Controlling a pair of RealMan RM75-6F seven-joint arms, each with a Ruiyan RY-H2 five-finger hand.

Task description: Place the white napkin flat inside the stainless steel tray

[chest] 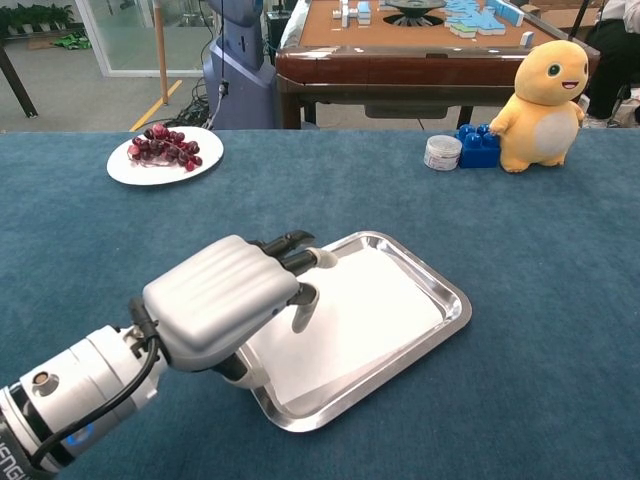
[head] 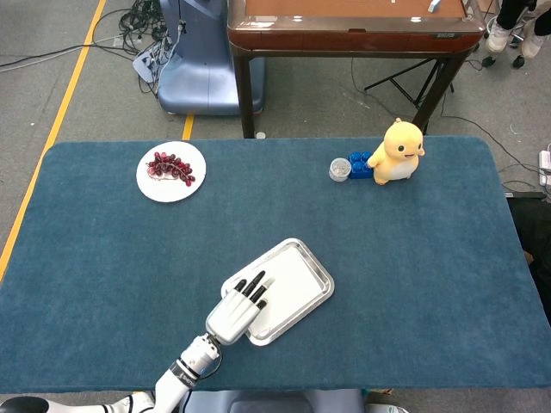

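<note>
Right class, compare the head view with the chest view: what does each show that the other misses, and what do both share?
Only the head view shows the whole blue table outline. Only the chest view shows the potted plants far left and the pieces on the brown table. Both show the left robot hand over the tray with the white napkin inside, the grape plate, and the yellow toy.
</note>
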